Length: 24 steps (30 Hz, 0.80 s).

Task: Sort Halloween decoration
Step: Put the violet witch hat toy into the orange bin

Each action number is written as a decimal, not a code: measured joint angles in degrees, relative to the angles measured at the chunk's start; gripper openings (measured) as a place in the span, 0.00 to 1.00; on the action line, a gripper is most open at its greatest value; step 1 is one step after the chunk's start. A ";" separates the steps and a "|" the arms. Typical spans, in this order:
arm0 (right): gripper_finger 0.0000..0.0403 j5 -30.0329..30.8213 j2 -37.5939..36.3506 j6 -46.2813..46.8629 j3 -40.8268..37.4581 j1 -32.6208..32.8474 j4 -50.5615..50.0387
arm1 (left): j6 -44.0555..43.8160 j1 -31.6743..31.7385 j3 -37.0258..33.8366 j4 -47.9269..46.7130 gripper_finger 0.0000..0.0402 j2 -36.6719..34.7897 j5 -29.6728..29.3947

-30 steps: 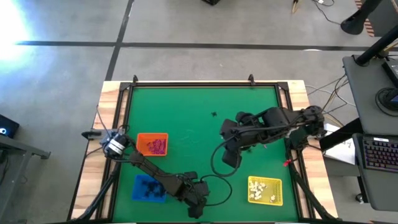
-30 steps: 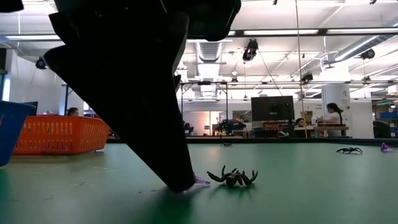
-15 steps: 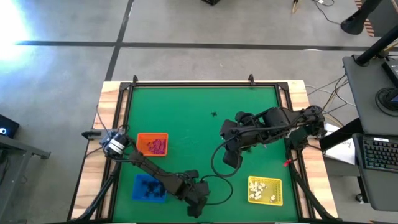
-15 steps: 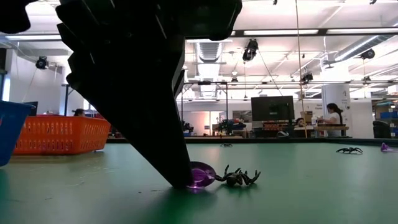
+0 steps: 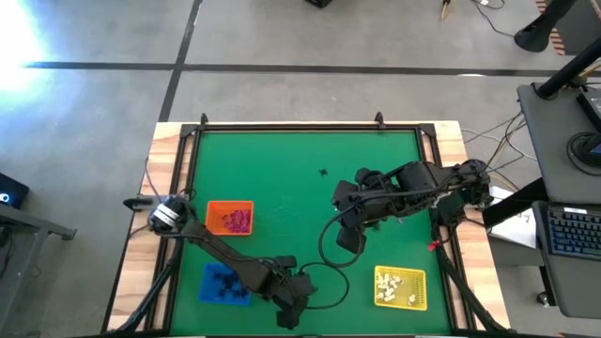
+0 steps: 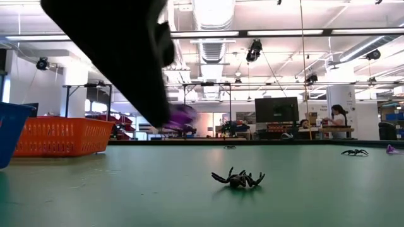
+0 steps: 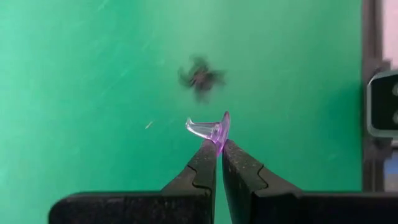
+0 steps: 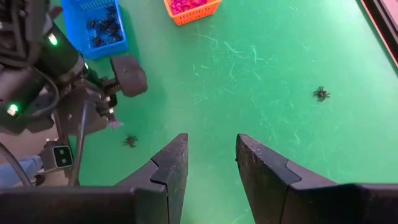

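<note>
My left gripper [image 7: 219, 144] is shut on a small translucent purple trinket [image 7: 213, 129], which hangs above the green mat near the table's front edge. In the low view the trinket [image 6: 183, 116] is well above the mat. A black spider trinket [image 6: 237, 179] lies on the mat just below it. My right gripper [image 8: 211, 140] hangs open, high over the mat's right half, holding nothing. Another black spider [image 5: 323, 172] lies farther back. My left gripper pinches the rim of the trinket's flat purple disc [image 7: 222, 127] between its two fingertips, only at their free ends. The fingers slant steeply down from above. The trinket is lifted clear of the mat, and its clear stem [image 7: 198, 128] sticks out sideways.
Along the left stand an orange tray [image 5: 230, 218] with purple pieces and a blue tray [image 5: 223, 284] with black ones. A yellow tray [image 5: 400, 287] with white pieces stands front right. Dark rails [image 5: 291, 129] frame the mat. More trinkets lie far back on the right [image 6: 355, 152].
My left gripper stood with its tips on the mat beside the black spider, took up the purple trinket there and has risen with it. The trinket is now lifted clear. The spider has stayed where it was.
</note>
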 joint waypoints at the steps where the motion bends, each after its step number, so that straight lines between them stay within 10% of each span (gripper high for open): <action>1: 0.32 -0.02 0.00 -0.02 0.00 0.00 0.00 | 0.00 -0.04 0.00 -1.71 0.00 -0.53 -0.19; 10: 0.32 0.00 -0.02 -0.72 0.00 0.00 -0.02 | -2.92 -0.20 -4.74 -15.33 0.00 -9.58 -3.13; 24: 0.32 0.46 -0.01 -0.49 -0.17 0.00 -0.02 | -14.99 1.27 -32.96 -16.83 0.00 -39.17 -8.09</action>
